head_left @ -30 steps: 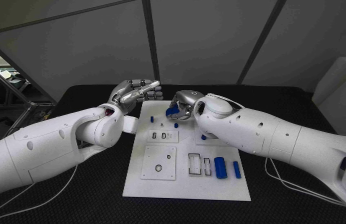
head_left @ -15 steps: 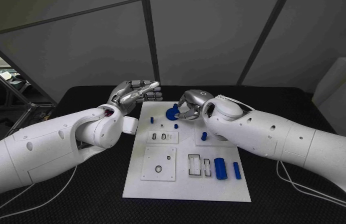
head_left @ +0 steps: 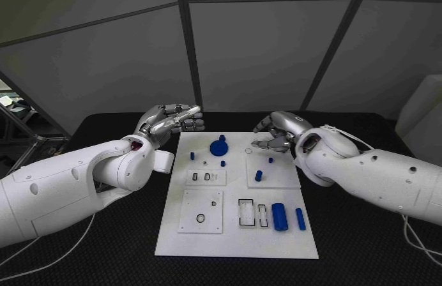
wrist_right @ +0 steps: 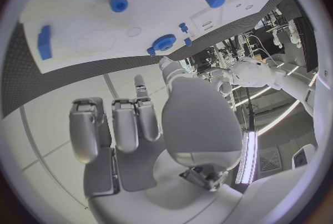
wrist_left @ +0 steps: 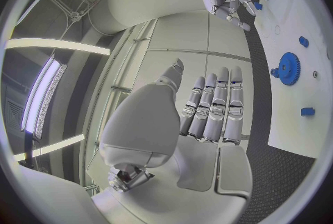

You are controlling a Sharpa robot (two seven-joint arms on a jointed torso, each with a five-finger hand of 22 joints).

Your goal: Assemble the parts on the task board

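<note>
Task board (head_left: 235, 235) plain white w/ black-outlined cutouts. Blue gear (head_left: 219, 148) at ~12 o'clock on board; small blue pegs (head_left: 259, 175) nr centre; blue cylinder (head_left: 280, 216) + thinner blue bar (head_left: 300, 218) at ~4 o'clock. Bench (head_left: 368, 235) black, finely textured. Left robot hand (head_left: 170, 121) & right robot hand (head_left: 279, 133) silver-grey; arms (head_left: 64, 187) glossy white.
</note>
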